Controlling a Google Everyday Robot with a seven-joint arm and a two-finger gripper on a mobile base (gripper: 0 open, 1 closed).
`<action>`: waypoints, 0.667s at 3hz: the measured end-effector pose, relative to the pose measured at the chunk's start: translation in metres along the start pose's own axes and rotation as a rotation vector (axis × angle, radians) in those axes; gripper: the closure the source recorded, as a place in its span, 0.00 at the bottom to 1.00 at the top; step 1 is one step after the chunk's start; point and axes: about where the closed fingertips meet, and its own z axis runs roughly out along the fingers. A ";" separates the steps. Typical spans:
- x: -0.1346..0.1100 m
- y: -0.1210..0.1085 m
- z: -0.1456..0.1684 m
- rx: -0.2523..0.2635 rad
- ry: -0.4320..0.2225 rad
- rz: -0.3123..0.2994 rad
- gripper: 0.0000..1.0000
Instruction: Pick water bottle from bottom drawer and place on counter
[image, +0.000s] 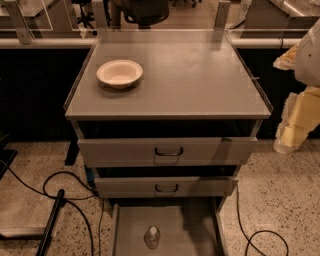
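Note:
A small clear water bottle with a pale cap stands upright on the flat grey floor of the bottom drawer, which is pulled out at the foot of the cabinet. Above it, the grey counter spreads wide. My gripper, pale yellow and white, hangs at the far right edge of the camera view, beside the counter's right rim and higher than the counter top. It is well away from the bottle and partly cut off by the frame.
A cream round bowl sits on the counter's left side. Two drawers with dark handles stick out slightly above the bottom one. Black cables and a dark pole lie on the speckled floor to the left; another cable curls on the right.

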 end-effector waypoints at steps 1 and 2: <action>0.000 0.000 0.000 0.000 0.000 0.000 0.00; 0.000 0.018 0.023 -0.038 -0.025 0.019 0.00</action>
